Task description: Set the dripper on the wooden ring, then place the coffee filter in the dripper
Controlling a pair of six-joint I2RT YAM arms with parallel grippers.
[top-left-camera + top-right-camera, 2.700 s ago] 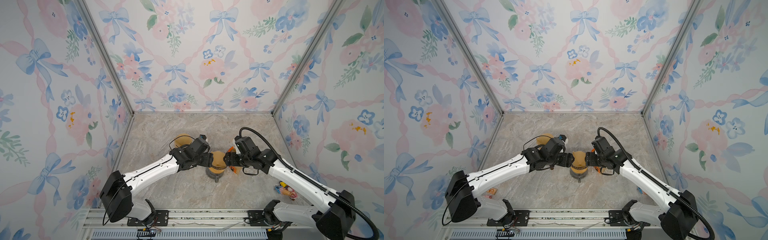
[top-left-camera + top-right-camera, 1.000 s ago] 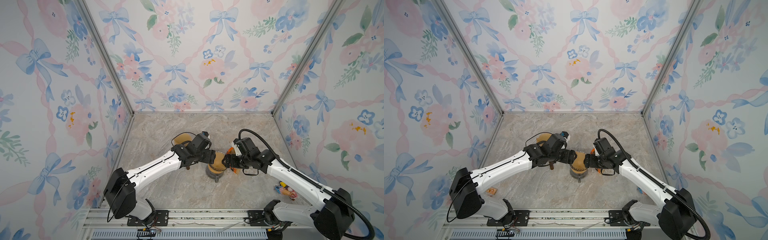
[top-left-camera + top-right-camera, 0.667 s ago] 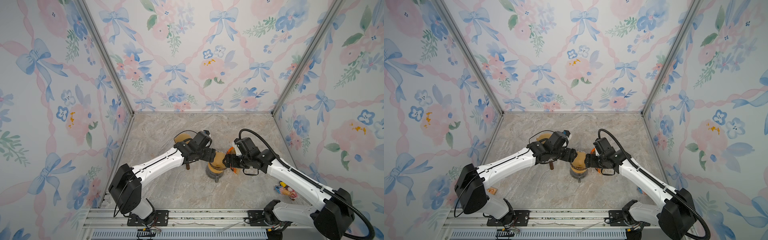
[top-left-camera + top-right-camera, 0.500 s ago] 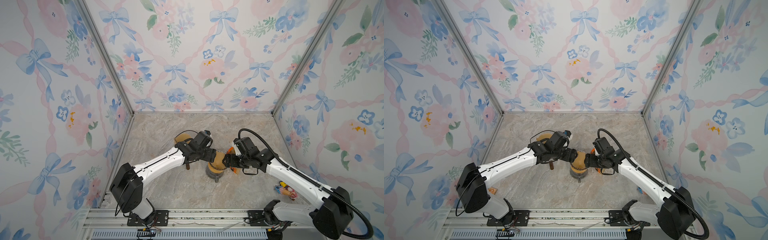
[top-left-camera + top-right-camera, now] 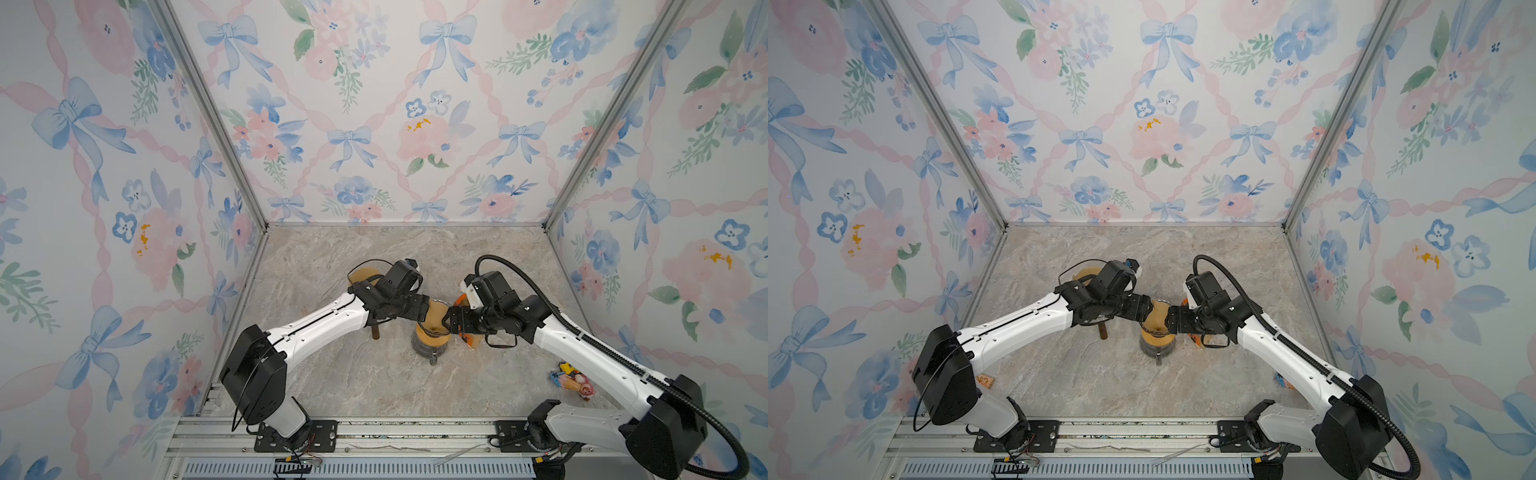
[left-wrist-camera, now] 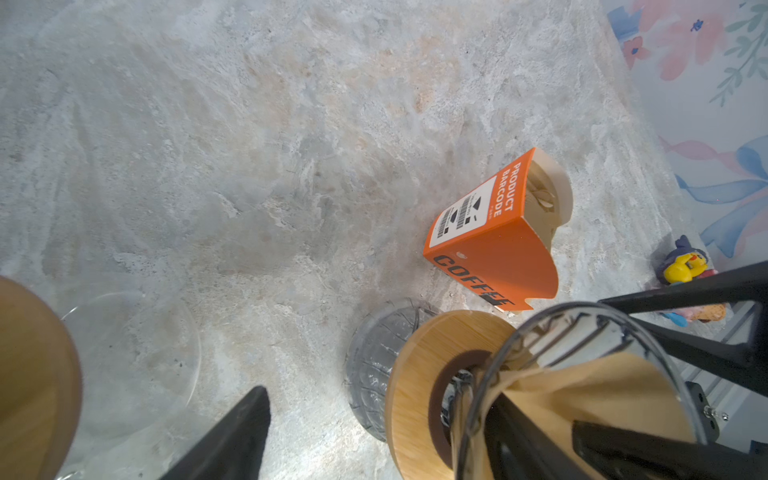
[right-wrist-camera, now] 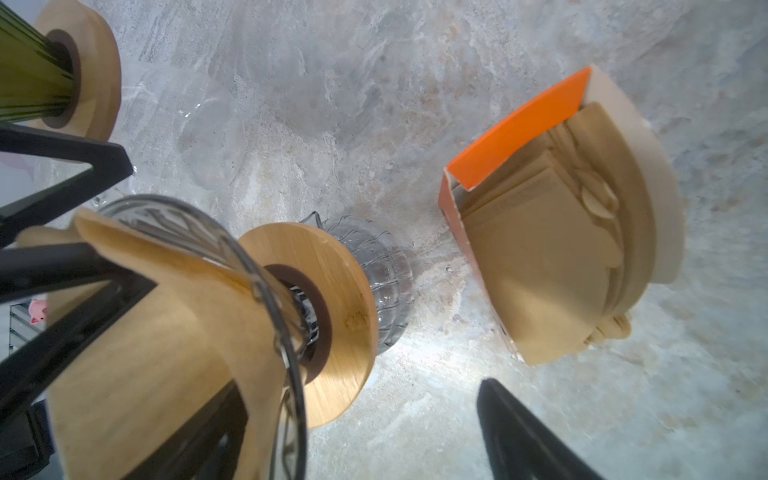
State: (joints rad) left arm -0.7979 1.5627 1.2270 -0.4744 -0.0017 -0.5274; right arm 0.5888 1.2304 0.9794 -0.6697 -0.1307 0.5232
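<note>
In both top views the two wrists meet at the centre of the frame and leave most of the dripper [image 6: 582, 328] in view, so much of the brown coffee filter [image 5: 436, 312] shows between the left gripper [image 5: 424, 311] and the right gripper [image 5: 452, 322]. The wrist views tell more. The filter sits inside the glass cone, its upper edge above the rim, and each gripper stands wide and grips nothing, one finger down inside the cone and the other finger [image 7: 523, 440] well outside the glass. The wooden collar [image 7: 340, 291] and ribbed glass server [image 6: 370, 365] below are partly hidden. A second dripper [image 7: 83, 70] is cut off at the upper left of the right wrist view. The orange box [image 6: 494, 249] reads "PRODUCT BARCODE" and "COFFEE"; the barcode print is too small to read. The box stands just beside the server, with spare filters [image 7: 540, 257] fanning out of it. Small toys [image 5: 571, 379] lie at the lower right, near the wall, and open marble table [image 5: 374, 386] stretches toward the bottom of the frame.
</note>
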